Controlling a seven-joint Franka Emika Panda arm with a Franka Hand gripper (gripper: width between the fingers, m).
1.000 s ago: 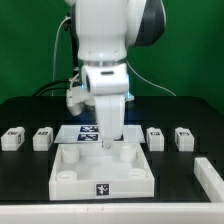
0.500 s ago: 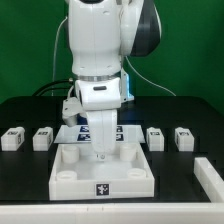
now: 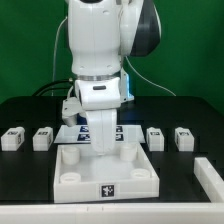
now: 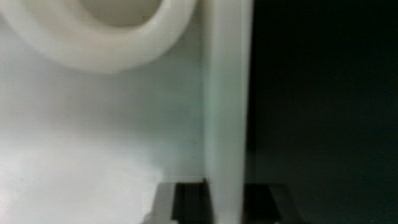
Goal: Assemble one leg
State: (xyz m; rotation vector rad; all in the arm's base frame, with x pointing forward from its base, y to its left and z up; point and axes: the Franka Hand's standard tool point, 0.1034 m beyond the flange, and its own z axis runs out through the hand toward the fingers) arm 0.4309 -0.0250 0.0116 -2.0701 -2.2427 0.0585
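Note:
Four small white legs with tags lie on the black table: two at the exterior view's left and two at its right. None is held. My gripper is down at the back rim of the large white square panel. In the wrist view my gripper has its dark fingers on either side of the panel's thin upright rim, shut on it. One of the panel's round corner holes shows close by.
The marker board lies behind the panel, partly hidden by the arm. Another white part sits at the exterior view's right front edge. Cables hang behind the arm.
My gripper came down from above the panel onto its back rim. In the last half second the panel shifted slightly toward the front and the exterior view's right.

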